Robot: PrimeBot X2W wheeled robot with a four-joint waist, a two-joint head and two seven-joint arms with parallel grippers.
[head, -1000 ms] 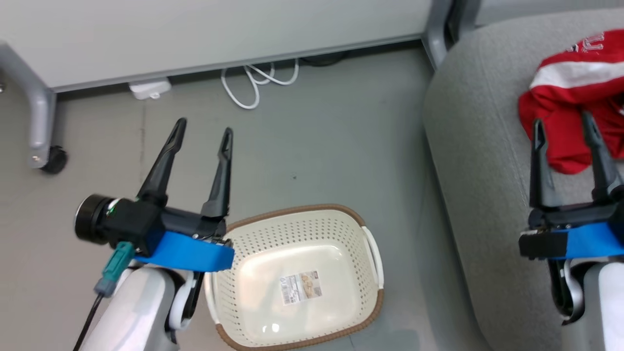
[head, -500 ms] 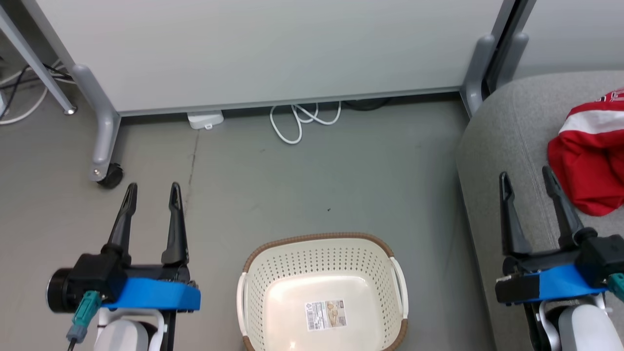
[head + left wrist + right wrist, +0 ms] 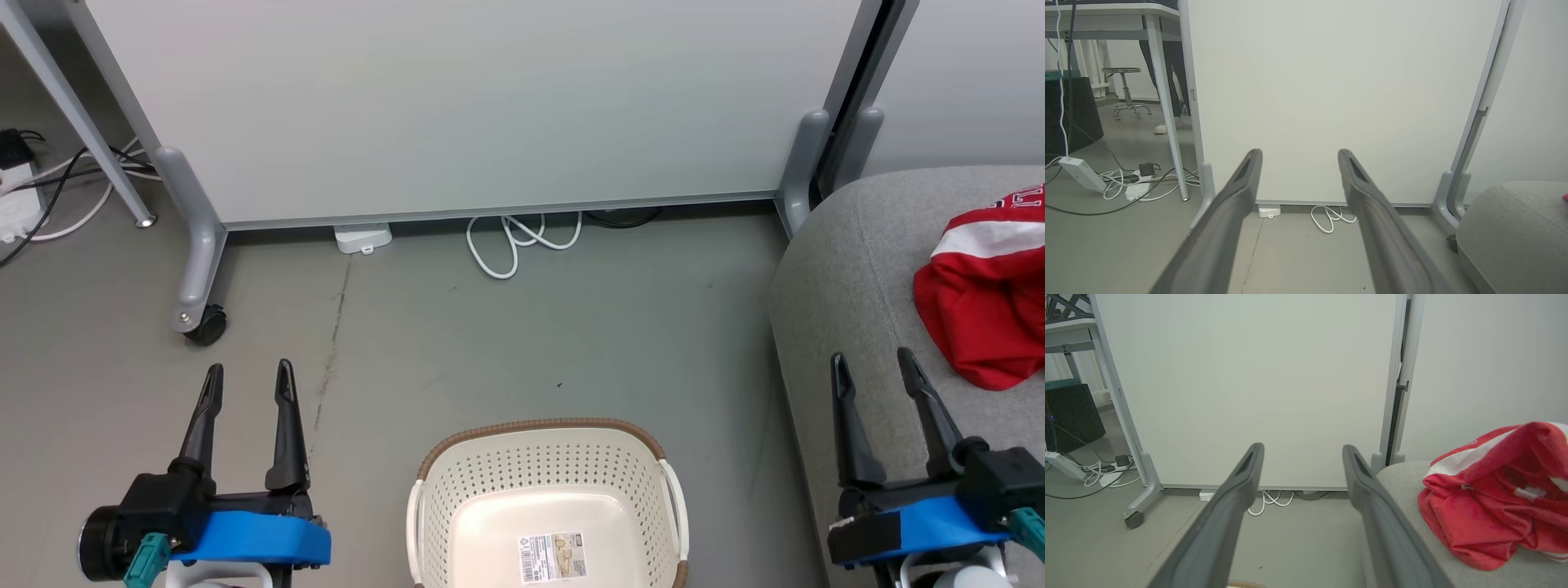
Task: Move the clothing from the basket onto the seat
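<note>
The red clothing (image 3: 986, 302) with a white stripe lies bunched on the grey seat (image 3: 849, 269) at the right, also as the clothing (image 3: 1490, 494) on the seat (image 3: 1404, 477) in the right wrist view. The cream basket (image 3: 549, 498) with a brown rim stands on the floor at bottom centre, holding just a label. My left gripper (image 3: 248, 380) is open over the floor left of the basket. My right gripper (image 3: 873, 366) is open above the seat's front part, left of the clothing and apart from it. Both wrist views show the fingers (image 3: 1237, 196) (image 3: 1241, 486) spread with nothing between them.
A white partition panel (image 3: 490, 106) on grey wheeled feet (image 3: 204, 322) stands ahead. A coiled white cable (image 3: 522, 241) and a small white box (image 3: 363, 238) lie at its base. More cables and a power strip (image 3: 1081, 173) lie far left by a desk leg.
The head camera has tilted up and turned, so the whole scene slid down and more of the panel came into sight. Both grippers drew back toward the bottom corners, still open.
</note>
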